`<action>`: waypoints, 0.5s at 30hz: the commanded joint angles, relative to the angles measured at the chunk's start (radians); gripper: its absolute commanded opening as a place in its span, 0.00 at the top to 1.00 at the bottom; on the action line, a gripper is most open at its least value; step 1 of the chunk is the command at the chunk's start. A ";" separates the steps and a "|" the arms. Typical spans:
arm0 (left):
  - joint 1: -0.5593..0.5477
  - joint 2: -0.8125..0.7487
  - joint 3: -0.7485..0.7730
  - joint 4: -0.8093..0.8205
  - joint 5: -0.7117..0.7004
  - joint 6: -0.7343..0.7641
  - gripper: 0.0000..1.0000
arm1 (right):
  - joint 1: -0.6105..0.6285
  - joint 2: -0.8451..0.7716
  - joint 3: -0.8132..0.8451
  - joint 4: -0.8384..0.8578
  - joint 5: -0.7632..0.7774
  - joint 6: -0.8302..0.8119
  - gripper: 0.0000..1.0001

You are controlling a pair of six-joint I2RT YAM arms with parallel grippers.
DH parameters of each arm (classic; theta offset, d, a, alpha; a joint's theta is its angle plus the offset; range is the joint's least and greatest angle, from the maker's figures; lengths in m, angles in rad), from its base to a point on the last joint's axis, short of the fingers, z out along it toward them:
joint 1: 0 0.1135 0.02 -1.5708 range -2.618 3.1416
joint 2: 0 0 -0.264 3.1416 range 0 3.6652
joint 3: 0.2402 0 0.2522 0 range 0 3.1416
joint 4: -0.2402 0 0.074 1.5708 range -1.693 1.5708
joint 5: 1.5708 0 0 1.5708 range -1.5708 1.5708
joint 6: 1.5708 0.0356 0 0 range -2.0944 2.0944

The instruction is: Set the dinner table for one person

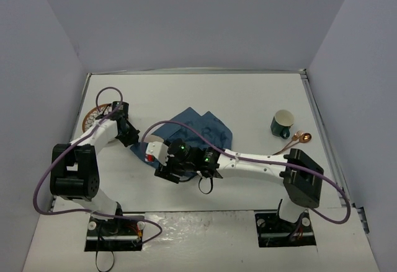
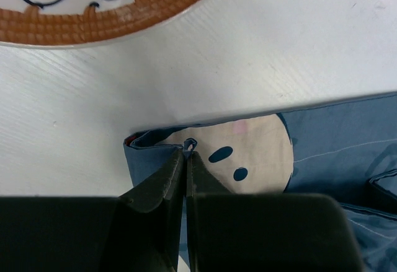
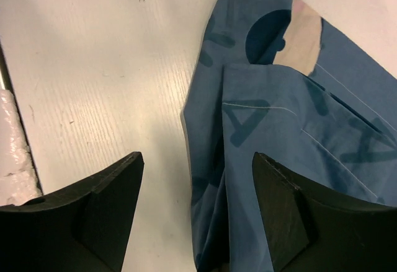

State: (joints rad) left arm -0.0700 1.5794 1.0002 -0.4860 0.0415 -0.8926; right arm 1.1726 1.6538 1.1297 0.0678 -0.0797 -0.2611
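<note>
A crumpled dark blue placemat (image 1: 205,126) with printed letters lies mid-table on the white dinner table (image 1: 248,98). My left gripper (image 1: 128,134) is at its left corner. In the left wrist view this gripper (image 2: 187,153) is shut on a small pinch of the placemat (image 2: 335,142) edge, beside a beige patch with dark dots. My right gripper (image 1: 164,168) hovers over the placemat's near edge. Seen from the right wrist, it (image 3: 195,166) stands open, straddling a folded edge of the placemat (image 3: 279,129), one finger over bare table (image 3: 93,67).
A plate (image 1: 93,117) with a brown patterned rim (image 2: 111,18) sits at the far left, close behind my left gripper. A green mug (image 1: 282,123) and a copper spoon (image 1: 301,138) lie at the right. Grey walls enclose the table.
</note>
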 commanded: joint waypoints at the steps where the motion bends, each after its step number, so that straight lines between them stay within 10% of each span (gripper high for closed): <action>1: 0.006 -0.043 -0.020 0.057 0.061 0.025 1.00 | 0.022 0.080 0.093 0.037 0.104 -0.068 0.34; 15: 0.008 -0.016 -0.084 0.116 0.096 0.029 1.00 | 0.017 0.282 0.188 0.109 0.211 -0.118 0.45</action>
State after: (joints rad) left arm -0.0700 1.5806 0.9009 -0.4084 0.1263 -0.8716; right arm 1.1920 1.9133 1.2699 0.1050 0.0665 -0.3518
